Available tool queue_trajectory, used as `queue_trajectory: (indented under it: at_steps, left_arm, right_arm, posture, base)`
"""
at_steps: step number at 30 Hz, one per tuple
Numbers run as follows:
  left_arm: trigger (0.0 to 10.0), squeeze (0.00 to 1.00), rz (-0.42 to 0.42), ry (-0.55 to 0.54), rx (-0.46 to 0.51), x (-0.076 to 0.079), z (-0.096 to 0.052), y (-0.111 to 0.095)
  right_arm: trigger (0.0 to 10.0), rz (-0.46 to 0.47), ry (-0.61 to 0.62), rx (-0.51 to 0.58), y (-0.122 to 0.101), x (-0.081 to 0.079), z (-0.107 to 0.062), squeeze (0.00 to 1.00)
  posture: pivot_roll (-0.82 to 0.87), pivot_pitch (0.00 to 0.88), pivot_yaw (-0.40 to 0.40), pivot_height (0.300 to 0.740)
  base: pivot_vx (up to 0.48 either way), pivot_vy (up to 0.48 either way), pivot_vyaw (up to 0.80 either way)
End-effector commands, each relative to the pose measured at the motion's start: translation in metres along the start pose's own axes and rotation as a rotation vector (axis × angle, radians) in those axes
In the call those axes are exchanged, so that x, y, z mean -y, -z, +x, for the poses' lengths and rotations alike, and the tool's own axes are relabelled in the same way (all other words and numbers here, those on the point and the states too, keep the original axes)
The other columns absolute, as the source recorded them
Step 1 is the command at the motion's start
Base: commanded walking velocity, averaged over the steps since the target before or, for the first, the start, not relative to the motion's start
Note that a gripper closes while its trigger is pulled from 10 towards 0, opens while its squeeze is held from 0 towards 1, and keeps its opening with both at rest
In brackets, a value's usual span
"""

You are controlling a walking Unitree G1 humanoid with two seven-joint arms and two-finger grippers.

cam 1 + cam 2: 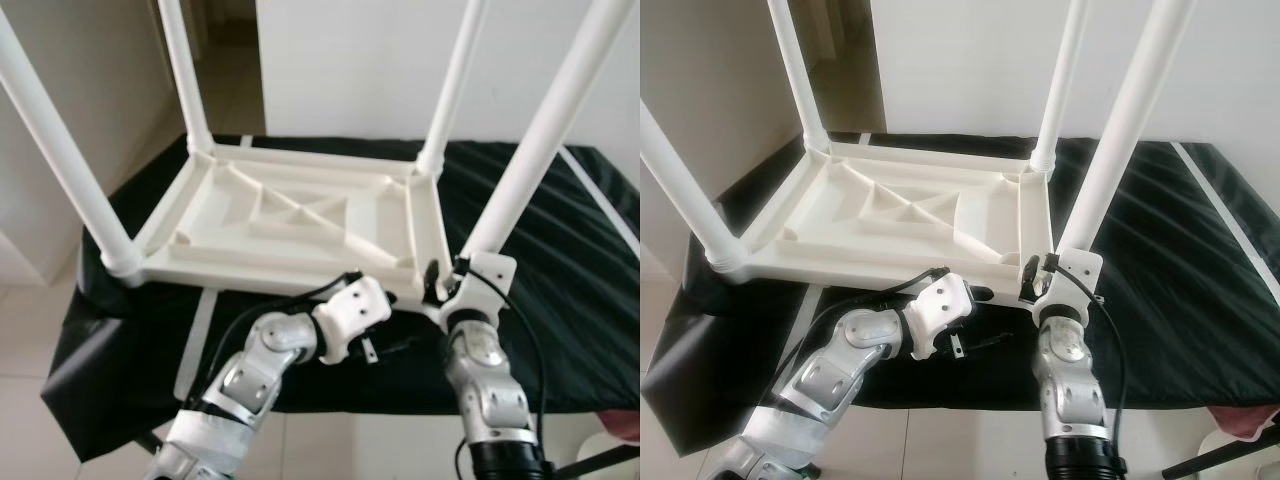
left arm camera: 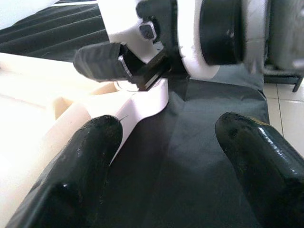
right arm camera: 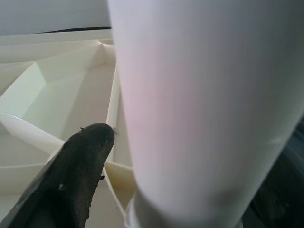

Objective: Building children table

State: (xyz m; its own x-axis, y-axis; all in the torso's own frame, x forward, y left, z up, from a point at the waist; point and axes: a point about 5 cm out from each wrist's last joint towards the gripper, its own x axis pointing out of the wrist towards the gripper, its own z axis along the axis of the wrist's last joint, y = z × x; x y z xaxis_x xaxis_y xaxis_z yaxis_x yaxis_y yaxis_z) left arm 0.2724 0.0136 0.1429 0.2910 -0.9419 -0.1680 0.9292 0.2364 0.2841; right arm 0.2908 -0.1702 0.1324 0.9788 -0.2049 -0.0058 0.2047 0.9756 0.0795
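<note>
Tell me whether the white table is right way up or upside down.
Upside down. The white table lies with its ribbed underside facing up on the black cloth, and all four legs point upward.

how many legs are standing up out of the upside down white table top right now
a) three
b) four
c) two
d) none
b: the table top lies underside up on the black cloth, a white leg rising from each of its four corners, the right gripper at the base of the near right one.
</note>
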Motion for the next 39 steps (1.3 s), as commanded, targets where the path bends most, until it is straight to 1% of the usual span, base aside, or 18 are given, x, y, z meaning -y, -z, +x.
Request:
queue_trajectory:
  at_steps: [1, 5, 6, 7, 8, 9, 11, 13, 15, 16, 17, 18, 22, 23, 24, 25, 32, 39]
  left_arm:
    - [10.0, 0.00, 0.004, -0.055, -0.002, -0.004, -0.001, -0.001]
    - [10.0, 0.00, 0.005, -0.051, -0.002, -0.003, -0.001, -0.002]
    - [10.0, 0.00, 0.005, -0.042, -0.003, -0.002, -0.001, -0.002]
    - [10.0, 0.00, 0.005, -0.036, -0.004, -0.002, -0.001, -0.002]
    - [10.0, 0.00, 0.007, -0.028, -0.006, -0.001, -0.002, -0.002]
    - [10.0, 0.00, 0.007, -0.028, -0.006, -0.001, -0.002, -0.002]
    - [10.0, 0.00, 0.014, -0.019, -0.010, 0.001, -0.003, -0.001]
    - [10.0, 0.00, 0.014, -0.018, -0.011, 0.001, -0.003, -0.001]
    - [10.0, 0.00, 0.015, -0.021, -0.013, 0.000, -0.003, -0.001]
    - [10.0, 0.00, 0.015, -0.021, -0.013, -0.001, -0.004, -0.001]
    - [10.0, 0.00, 0.015, -0.021, -0.013, -0.001, -0.004, -0.001]
    - [10.0, 0.00, 0.015, -0.020, -0.013, -0.001, -0.004, -0.001]
    - [10.0, 0.00, 0.019, -0.017, -0.014, -0.001, -0.004, -0.001]
    - [10.0, 0.00, 0.024, -0.018, -0.014, -0.001, -0.004, -0.002]
    - [10.0, 0.00, 0.026, -0.019, -0.014, -0.002, -0.004, -0.002]
    - [10.0, 0.00, 0.028, -0.023, -0.015, -0.002, -0.004, -0.002]
    - [10.0, 0.00, 0.027, -0.042, -0.015, -0.003, -0.005, -0.002]
    - [10.0, 0.00, 0.016, -0.049, -0.021, 0.001, -0.007, 0.000]
  right_arm:
    - [10.0, 0.017, -0.040, 0.011, -0.001, 0.001, -0.001, 1.00]
    - [10.0, -0.010, -0.116, 0.027, -0.004, 0.010, 0.002, 1.00]
    - [10.0, -0.022, -0.136, 0.029, -0.005, 0.013, 0.004, 0.86]
    - [10.0, -0.031, -0.149, 0.030, -0.005, 0.015, 0.005, 0.86]
    - [10.0, -0.042, -0.181, 0.026, -0.005, 0.017, 0.006, 0.00]
    - [10.0, -0.042, -0.181, 0.026, -0.005, 0.017, 0.006, 0.00]
    - [10.0, -0.071, -0.239, 0.022, -0.005, 0.023, 0.008, 0.00]
    - [10.0, -0.085, -0.261, 0.018, -0.005, 0.026, 0.009, 0.00]
    - [10.0, -0.130, -0.342, 0.000, -0.005, 0.032, 0.012, 0.00]
    - [10.0, -0.150, -0.376, -0.002, -0.005, 0.033, 0.013, 0.00]
    - [10.0, -0.150, -0.376, -0.002, -0.005, 0.033, 0.013, 0.00]
    - [10.0, -0.172, -0.435, -0.010, -0.005, 0.032, 0.014, 0.00]
    - [10.0, -0.180, -0.463, -0.008, -0.005, 0.031, 0.018, 0.00]
    - [5.3, -0.187, -0.480, -0.014, -0.006, 0.030, 0.022, 0.00]
    - [5.3, -0.186, -0.487, -0.016, -0.006, 0.029, 0.023, 0.00]
    - [0.0, -0.187, -0.490, -0.014, -0.006, 0.029, 0.024, 0.00]
    - [0.0, -0.187, -0.512, -0.012, -0.005, 0.030, 0.024, 0.00]
    - [0.0, -0.154, -0.518, -0.045, 0.005, 0.033, 0.019, 0.00]
  posture:
    - [0.05, 0.000, -0.058, 0.740]
    - [0.05, 0.000, -0.056, 0.740]
    - [0.05, 0.000, -0.052, 0.740]
    - [0.05, 0.000, -0.052, 0.740]
    - [0.05, 0.000, -0.049, 0.740]
    - [0.05, 0.000, -0.049, 0.740]
    - [0.05, 0.000, -0.047, 0.740]
    - [0.05, 0.000, -0.047, 0.740]
    - [0.05, 0.000, -0.045, 0.740]
    - [0.05, 0.000, -0.043, 0.740]
    - [0.05, 0.000, -0.043, 0.740]
    - [0.05, 0.000, -0.043, 0.740]
    - [0.05, 0.000, -0.043, 0.740]
    - [0.05, 0.000, -0.044, 0.740]
    - [0.05, 0.000, -0.044, 0.740]
    - [0.06, 0.000, -0.047, 0.740]
    - [0.07, 0.000, -0.055, 0.740]
    - [0.08, 0.000, -0.060, 0.740]
  base:
    - [0.000, 0.000, 0.00]
    - [0.000, 0.000, 0.00]
    - [0.000, 0.000, 0.00]
    - [0.000, 0.000, 0.00]
    - [0.000, 0.000, 0.00]
    - [0.000, 0.000, 0.00]
    - [0.000, 0.000, 0.00]
    - [0.000, 0.000, 0.00]
    - [0.000, 0.000, 0.00]
    - [0.000, 0.000, 0.00]
    - [0.000, 0.000, 0.00]
    - [0.000, 0.000, 0.00]
    - [0.000, 0.000, 0.00]
    - [0.000, 0.000, 0.00]
    - [0.000, 0.000, 0.00]
    - [0.000, 0.000, 0.00]
    - [0.000, 0.000, 0.00]
    - [0.000, 0.000, 0.00]
